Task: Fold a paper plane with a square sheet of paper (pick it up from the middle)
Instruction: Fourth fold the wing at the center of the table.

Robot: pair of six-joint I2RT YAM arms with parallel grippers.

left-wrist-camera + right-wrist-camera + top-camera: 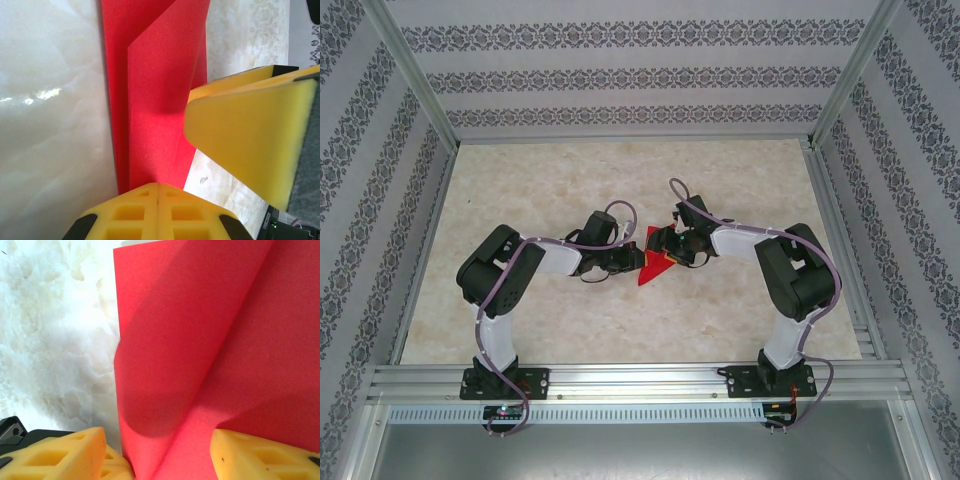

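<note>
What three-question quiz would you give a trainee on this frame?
1. True or false: the red paper sheet lies flat and unfolded on the table.
2. The left gripper has its fingers: A wide apart; B shut together; C clamped on a pen.
3. What runs between the fingers of the right gripper?

Key: 1 false, it carries raised folds; 2 B; 3 the red paper sheet.

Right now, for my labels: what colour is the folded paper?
Plain bright red paper, clearest in the right wrist view.
</note>
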